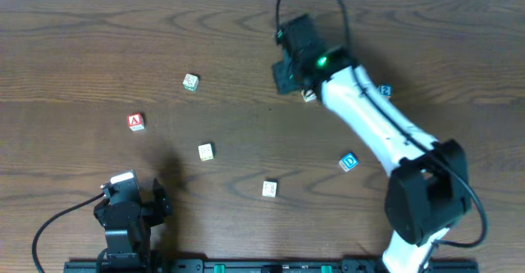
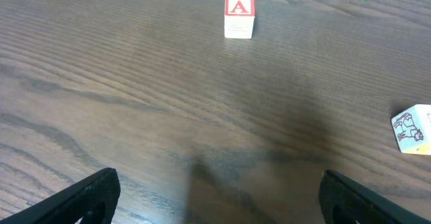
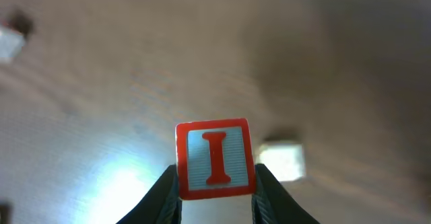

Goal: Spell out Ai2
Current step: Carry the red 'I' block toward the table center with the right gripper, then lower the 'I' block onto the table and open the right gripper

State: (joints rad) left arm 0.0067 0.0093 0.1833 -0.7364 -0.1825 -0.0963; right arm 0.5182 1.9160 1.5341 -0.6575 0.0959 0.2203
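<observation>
My right gripper [image 3: 214, 183] is shut on the red I block [image 3: 214, 158] and holds it above the table at the back centre; in the overhead view the gripper [image 1: 289, 70] hides the block. The red A block [image 1: 136, 122] lies on the left, also in the left wrist view [image 2: 239, 17]. The blue 2 block [image 1: 385, 91] lies right of the right arm. My left gripper [image 2: 219, 197] is open and empty near the front left, with the A block well ahead of it.
Other blocks lie scattered: a pale one [image 1: 190, 82] at back left, one [image 1: 206, 152] mid-left, one [image 1: 269, 189] front centre, a blue D block [image 1: 349, 161] right, and a pale one [image 1: 309, 96] under the right arm.
</observation>
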